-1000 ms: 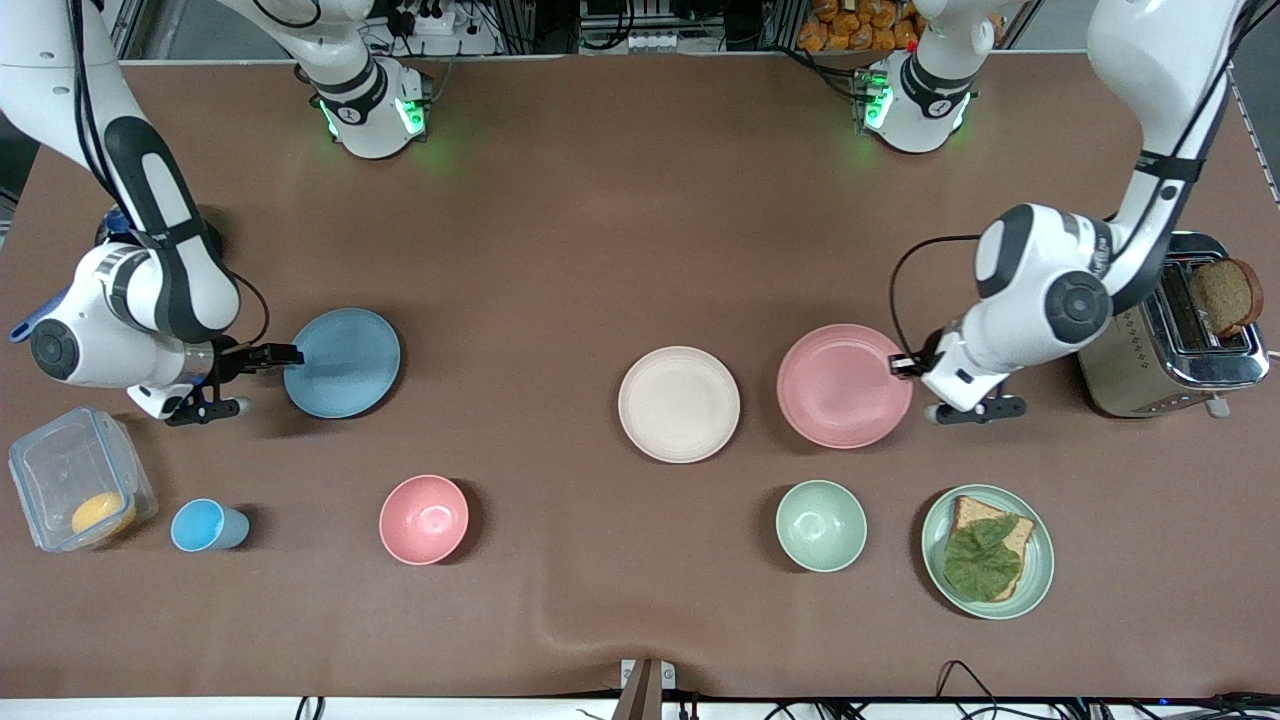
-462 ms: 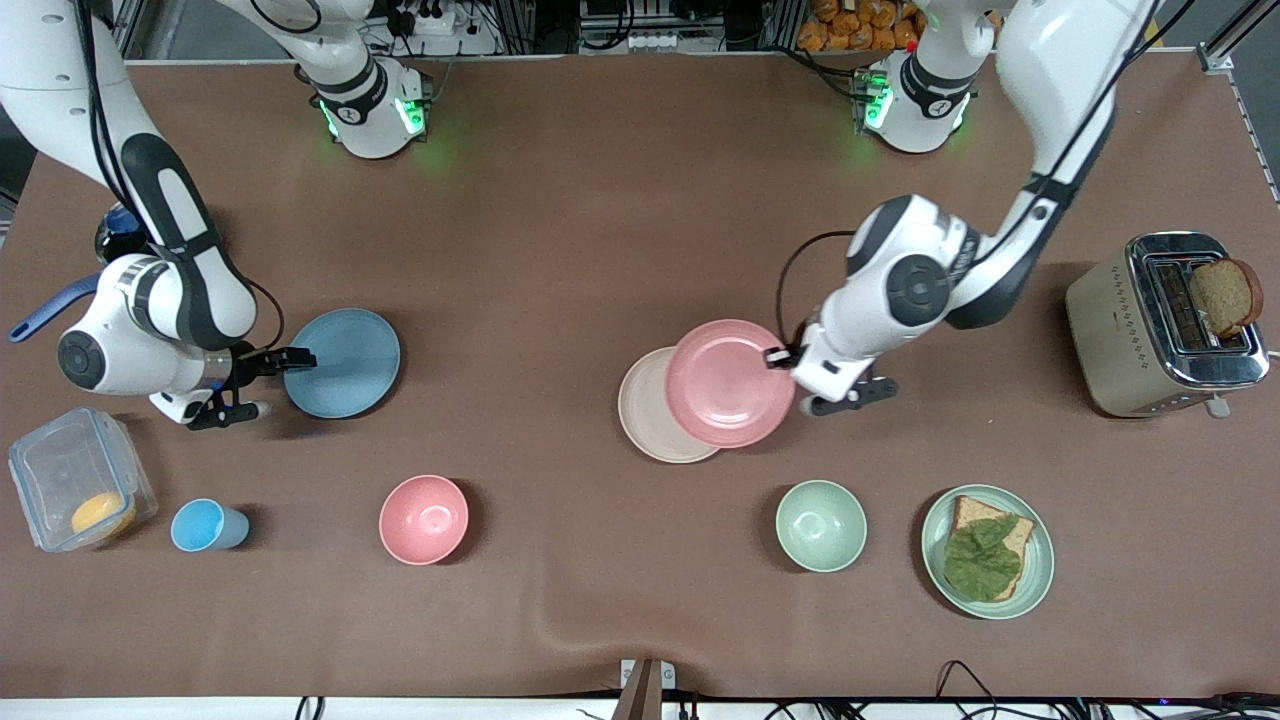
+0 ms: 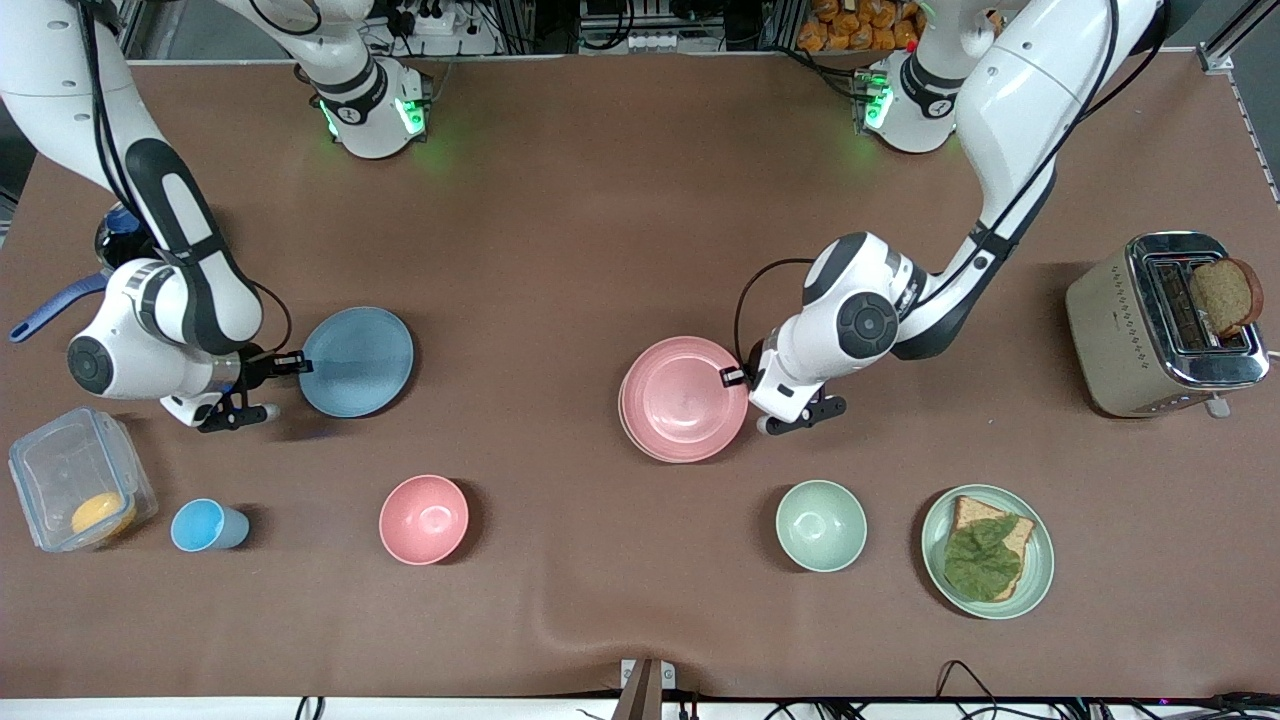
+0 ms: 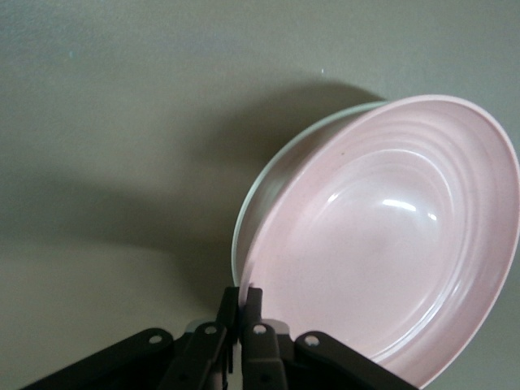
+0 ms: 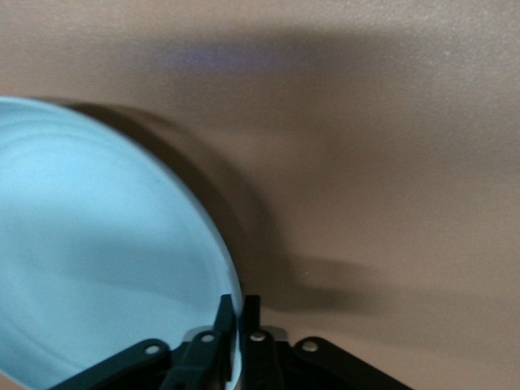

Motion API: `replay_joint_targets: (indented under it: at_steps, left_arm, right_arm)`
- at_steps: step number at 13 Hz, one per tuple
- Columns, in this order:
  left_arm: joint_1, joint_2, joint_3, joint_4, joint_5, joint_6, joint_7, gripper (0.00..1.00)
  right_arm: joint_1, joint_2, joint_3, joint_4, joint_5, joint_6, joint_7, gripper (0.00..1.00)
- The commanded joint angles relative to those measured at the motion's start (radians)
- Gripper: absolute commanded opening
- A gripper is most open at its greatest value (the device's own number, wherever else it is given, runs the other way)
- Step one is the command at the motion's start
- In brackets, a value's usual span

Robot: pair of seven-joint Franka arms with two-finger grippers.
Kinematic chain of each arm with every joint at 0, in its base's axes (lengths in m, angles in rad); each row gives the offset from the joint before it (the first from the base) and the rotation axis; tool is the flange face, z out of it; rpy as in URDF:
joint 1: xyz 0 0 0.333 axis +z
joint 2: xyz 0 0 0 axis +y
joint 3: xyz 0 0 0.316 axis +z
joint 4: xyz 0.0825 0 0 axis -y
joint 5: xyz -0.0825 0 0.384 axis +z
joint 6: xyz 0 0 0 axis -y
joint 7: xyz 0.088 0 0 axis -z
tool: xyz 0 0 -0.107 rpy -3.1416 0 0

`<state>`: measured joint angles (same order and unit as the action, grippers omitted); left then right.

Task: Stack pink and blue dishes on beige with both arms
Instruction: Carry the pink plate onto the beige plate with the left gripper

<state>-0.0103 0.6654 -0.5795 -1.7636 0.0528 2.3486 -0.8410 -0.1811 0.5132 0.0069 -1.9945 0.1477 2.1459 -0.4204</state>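
Observation:
The pink plate (image 3: 685, 396) is over the beige plate (image 3: 627, 422), which shows only as a thin pale rim beneath it. My left gripper (image 3: 735, 377) is shut on the pink plate's rim at the side toward the left arm's end. In the left wrist view the pink plate (image 4: 382, 244) tilts above the beige plate's rim (image 4: 244, 223), pinched by the left gripper (image 4: 241, 299). The blue plate (image 3: 356, 361) rests on the table toward the right arm's end, with my right gripper (image 3: 293, 364) shut on its rim. The right wrist view shows the blue plate (image 5: 97, 252) in the right gripper (image 5: 238, 313).
Nearer the camera stand a small blue cup (image 3: 208, 525), a deep pink bowl (image 3: 424, 519), a green bowl (image 3: 821, 525) and a green plate with bread and a leaf (image 3: 988, 551). A lidded clear box (image 3: 78, 492) sits by the right arm. A toaster (image 3: 1165, 325) stands by the left arm.
My left gripper carried the pink plate from beside the beige plate to over it, covering it almost fully. My right gripper closed on the blue plate and moved it slightly toward the table's middle.

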Motion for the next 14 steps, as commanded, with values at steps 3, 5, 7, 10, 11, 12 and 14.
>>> replay_joint_targets:
  at_steps: [3, 5, 7, 10, 11, 12, 14]
  left_arm:
    - [-0.008, 0.032, -0.002, 0.013, -0.001, 0.040, 0.000, 0.00]
    - [-0.010, 0.043, -0.002, 0.006, -0.001, 0.063, 0.000, 0.00]
    - [-0.010, 0.048, -0.002, -0.014, -0.001, 0.090, 0.002, 0.00]
    - [-0.011, 0.051, -0.002, -0.036, 0.001, 0.132, 0.003, 0.00]
    - [-0.011, 0.054, -0.002, -0.040, -0.001, 0.132, 0.003, 0.00]
    - [-0.010, 0.054, 0.000, -0.042, -0.001, 0.133, 0.003, 0.00]
    - [-0.007, 0.054, -0.002, -0.045, -0.001, 0.133, 0.003, 0.00]
  right_arm:
    - [-0.006, 0.034, 0.004, 0.126, 0.019, -0.159, -0.008, 0.00]
    - [-0.006, 0.034, 0.004, 0.144, 0.019, -0.178, -0.004, 0.00]
    - [-0.008, 0.034, 0.004, 0.163, 0.018, -0.221, -0.004, 0.00]
    - [-0.008, 0.034, 0.004, 0.200, 0.019, -0.285, -0.001, 0.00]
    - [-0.006, 0.034, 0.004, 0.204, 0.019, -0.291, -0.001, 0.00]
    - [-0.005, 0.034, 0.004, 0.212, 0.019, -0.293, -0.001, 0.00]
    - [-0.001, 0.034, 0.004, 0.230, 0.021, -0.323, 0.005, 0.00]
